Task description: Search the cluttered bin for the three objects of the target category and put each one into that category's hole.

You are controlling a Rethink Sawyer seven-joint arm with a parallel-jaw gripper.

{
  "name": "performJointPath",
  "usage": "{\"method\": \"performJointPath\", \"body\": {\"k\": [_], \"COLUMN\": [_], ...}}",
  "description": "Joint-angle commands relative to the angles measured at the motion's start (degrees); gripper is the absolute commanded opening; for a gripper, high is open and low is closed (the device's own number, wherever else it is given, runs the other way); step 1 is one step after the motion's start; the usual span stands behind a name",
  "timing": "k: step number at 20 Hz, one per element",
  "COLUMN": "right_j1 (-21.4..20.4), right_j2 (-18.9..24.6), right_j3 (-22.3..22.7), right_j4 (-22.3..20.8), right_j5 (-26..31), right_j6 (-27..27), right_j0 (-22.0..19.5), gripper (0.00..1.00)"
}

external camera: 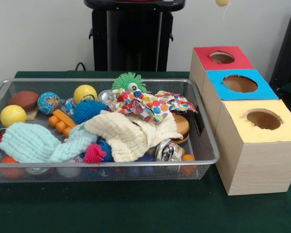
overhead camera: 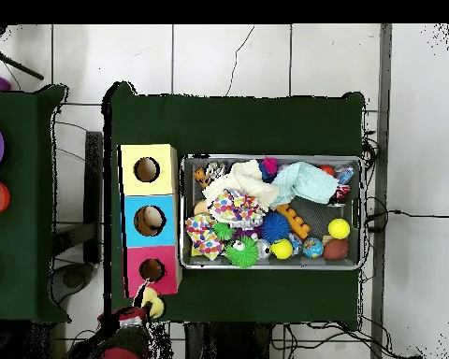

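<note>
A wire bin (external camera: 203, 145) full of balls, cloths and toys is set on the green surface (external camera: 136, 208). Beside it three boxes are lined up, topped red (external camera: 222, 58), blue (external camera: 240, 84) and yellow (external camera: 263, 120), each with a hole. A pale toy (overhead camera: 153, 302) is held clamped in the claw (overhead camera: 150, 301) just past the red box.

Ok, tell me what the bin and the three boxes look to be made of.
The bin looks like silver metal wire mesh with a solid rim; the toys show through its walls. The boxes look like pale wood or wood-look board, faintly grained, with red, blue and yellow matte tops, possibly paper or felt.
</note>
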Motion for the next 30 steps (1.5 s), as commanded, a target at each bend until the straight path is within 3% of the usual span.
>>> {"method": "performJointPath", "body": {"k": [1,4,9,14,16,18,20,30], "right_j1": [3.2,5.4,4.4,5.7,6.5,5.4,6.2,11.6], "right_j2": [-0.4,1.5,5.7,12.4,15.8,22.3,25.2,34.7], "right_j3": [-2.1,-0.3,5.4,11.7,13.4,16.4,17.1,18.3], "right_j4": [0.4,1.5,5.5,10.5,12.1,13.6,13.7,10.7], "right_j5": [2.1,-2.7,-6.1,-16.4,-20.4,-25.5,-29.0,-41.0], "right_j6": [14.2,14.7,18.0,20.4,20.5,20.5,21.9,27.5], "right_j0": [-0.1,-0.7,1.1,1.3,-0.2,-4.7,-6.3,-12.9], "gripper": [0.00,0.00,0.00,0.00,0.00,0.00,0.00,0.00]}}
